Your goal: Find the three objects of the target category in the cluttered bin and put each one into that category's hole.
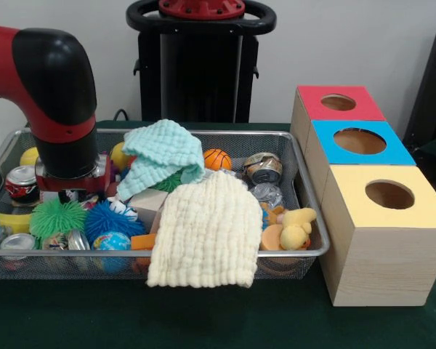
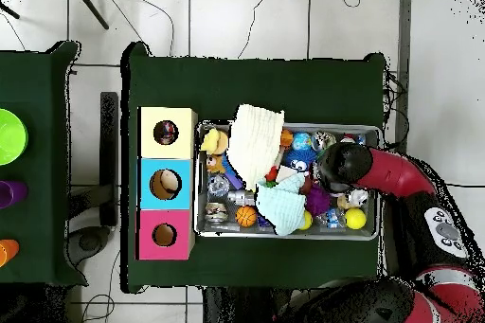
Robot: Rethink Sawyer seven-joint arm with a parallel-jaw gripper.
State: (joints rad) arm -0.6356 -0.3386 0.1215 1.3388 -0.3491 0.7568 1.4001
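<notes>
The wire mesh bin (image 1: 291,254) sits on the green table and is full of clutter; it also shows in the overhead view (image 2: 227,233). My arm reaches down into its left end in the front view. The gripper (image 1: 71,189) is low among cans and balls, mostly hidden by the wrist. In the overhead view the arm (image 2: 343,166) covers it. No small printed ruffled fabric piece shows clearly. The yellow-topped box's hole (image 1: 389,195) is right of the bin, nearest the camera, and shows from above (image 2: 166,133).
A mint-green waffle cloth (image 1: 162,163) lies mid-bin. A cream waffle cloth (image 1: 203,233) hangs over the front rim. Around them lie drink cans (image 1: 263,167), spiky balls (image 1: 57,217), a small basketball (image 1: 216,158) and a yellow plush (image 1: 296,227). Blue-topped (image 1: 360,142) and red-topped (image 1: 338,102) boxes stand behind the yellow one.
</notes>
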